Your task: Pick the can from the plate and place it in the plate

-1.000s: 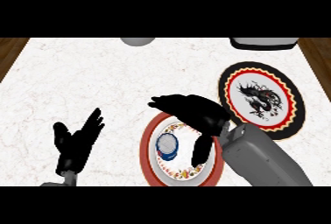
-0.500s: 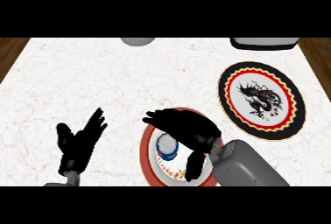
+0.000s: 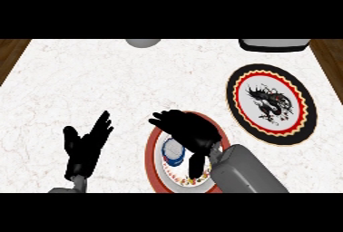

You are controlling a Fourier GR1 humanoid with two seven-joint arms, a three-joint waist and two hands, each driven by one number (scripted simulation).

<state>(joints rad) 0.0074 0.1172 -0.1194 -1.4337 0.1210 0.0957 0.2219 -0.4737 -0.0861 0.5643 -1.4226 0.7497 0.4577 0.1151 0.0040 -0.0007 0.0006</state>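
Note:
A blue and white can stands on a red-rimmed plate near the counter's front edge. My right hand hovers over that plate with its fingers spread, the thumb hanging down just right of the can; nothing is held. It hides the plate's far part. A second plate, black-rimmed with a dragon picture, lies further right and back. At the lower left my left hand rests open, fingers up.
A grey round object sits at the counter's back edge, and a grey box-like object at the back right. Wooden floor shows past the counter's left and right sides.
My right hand has moved left and toward me, coming down over the red-rimmed plate and closer to the can. The left hand has moved a little to the right.

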